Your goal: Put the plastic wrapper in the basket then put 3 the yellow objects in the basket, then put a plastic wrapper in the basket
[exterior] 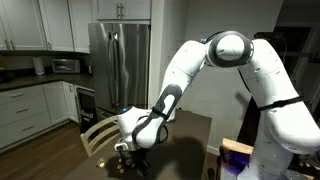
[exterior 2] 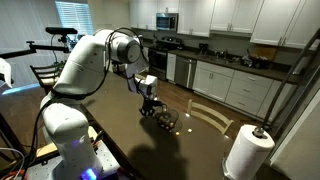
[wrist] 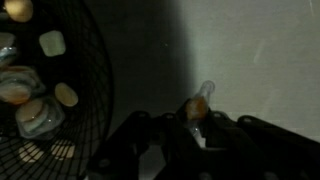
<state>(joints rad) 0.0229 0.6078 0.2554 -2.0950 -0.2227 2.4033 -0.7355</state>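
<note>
In the wrist view the dark wire basket (wrist: 90,60) fills the left side. Inside it lie several small yellow roundish pieces (wrist: 52,43) and clear plastic-wrapped items (wrist: 20,85). My gripper (wrist: 198,118) sits to the right of the basket, shut on a plastic wrapper (wrist: 200,103) with an orange piece inside; the clear twisted end sticks up past the fingertips. In both exterior views the gripper (exterior: 127,148) (exterior 2: 150,103) hangs low over the dark table, and the basket (exterior 2: 166,121) sits just beside it.
The dark table (wrist: 260,50) is lit on its right part. A wooden chair (exterior: 95,133) stands at the table's edge. A paper towel roll (exterior 2: 246,151) stands at the near corner. Kitchen counters and a fridge (exterior: 118,60) are behind.
</note>
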